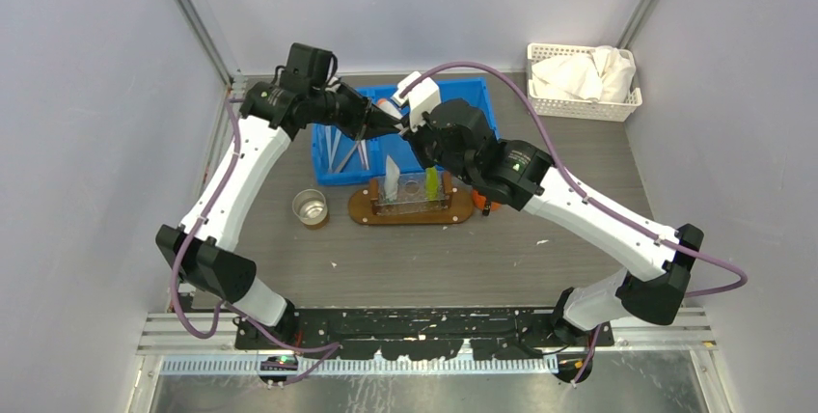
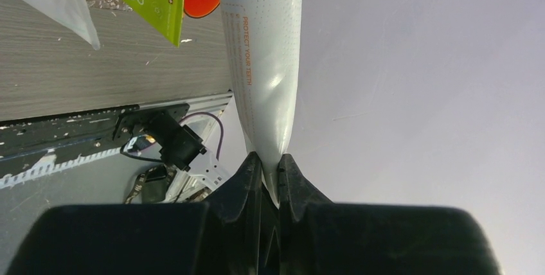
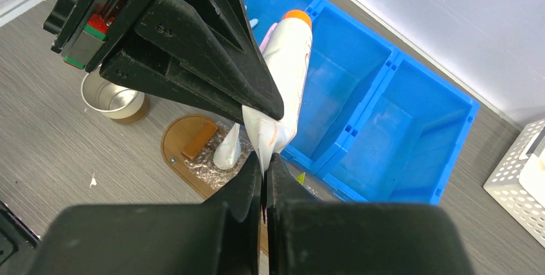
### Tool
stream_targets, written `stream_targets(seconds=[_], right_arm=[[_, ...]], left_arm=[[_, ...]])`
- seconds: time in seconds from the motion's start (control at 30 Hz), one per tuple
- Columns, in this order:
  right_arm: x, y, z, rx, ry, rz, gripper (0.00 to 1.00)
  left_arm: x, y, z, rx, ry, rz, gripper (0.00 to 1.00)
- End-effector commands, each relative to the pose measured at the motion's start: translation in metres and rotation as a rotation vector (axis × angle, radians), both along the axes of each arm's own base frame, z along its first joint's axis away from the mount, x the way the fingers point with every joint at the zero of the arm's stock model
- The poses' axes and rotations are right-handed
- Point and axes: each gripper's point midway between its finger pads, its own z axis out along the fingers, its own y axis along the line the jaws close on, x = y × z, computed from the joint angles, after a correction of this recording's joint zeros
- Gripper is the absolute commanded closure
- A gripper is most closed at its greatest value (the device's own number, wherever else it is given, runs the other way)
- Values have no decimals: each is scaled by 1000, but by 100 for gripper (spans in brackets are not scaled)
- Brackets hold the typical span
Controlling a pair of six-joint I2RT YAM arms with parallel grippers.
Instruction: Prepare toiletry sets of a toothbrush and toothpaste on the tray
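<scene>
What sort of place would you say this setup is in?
Probably a robotics lab test cell: two arms bolted to a rail at the table's edge, plain walls on aluminium posts, and staged props, a blue bin and a wooden tray.

- Toothpaste tube (image 3: 286,63): smooth, glossy white plastic.
- Bin (image 3: 411,121): shiny blue plastic.
- Tray (image 3: 169,148): smooth brown wood.
- Cup (image 3: 112,98): bright polished metal.
- Tabletop (image 3: 77,159): matt grey wood grain.
- Basket (image 3: 514,166): white plastic lattice.

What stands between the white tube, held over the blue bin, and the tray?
Nothing visible on the way. But both the left gripper and the right gripper pinch the white tube, and the tray already bears two standing tubes.
</scene>
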Motion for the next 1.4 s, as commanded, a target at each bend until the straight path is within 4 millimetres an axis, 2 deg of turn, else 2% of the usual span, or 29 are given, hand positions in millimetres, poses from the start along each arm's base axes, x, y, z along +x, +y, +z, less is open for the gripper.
stream_targets(seconds=[0.0, 0.27, 0.47, 0.53, 0.7, 0.9, 1.03, 1.17, 1.3, 1.37], right_arm=[[-4, 4, 46, 151, -71, 15, 99], [-16, -13, 68, 175, -69, 12, 99], [-26, -21, 83, 193, -51, 30, 99], [-30, -23, 88, 201, -51, 39, 99], [-34, -26, 91, 203, -48, 49, 99], [-32, -25, 90, 191, -41, 44, 99], [-36, -31, 98, 173, -30, 42, 99], [-45, -45, 110, 187, 7, 18, 99], [-59, -64, 127, 201, 54, -5, 99], [-65, -72, 127, 187, 107, -27, 99]], left_arm=[[8, -8, 7, -30, -103, -59, 90], [41, -6, 8, -32, -203, -47, 87], [53, -9, 5, -46, -242, -60, 86], [55, -11, 5, -64, -254, -65, 72], [56, -13, 5, -102, -290, -60, 49], [65, -11, 16, -91, -350, -55, 48], [82, 9, 35, -61, -448, -30, 48], [95, 40, 56, 24, -574, 0, 47], [99, 79, 40, 234, -596, 51, 47], [97, 98, 24, 351, -582, 75, 48]])
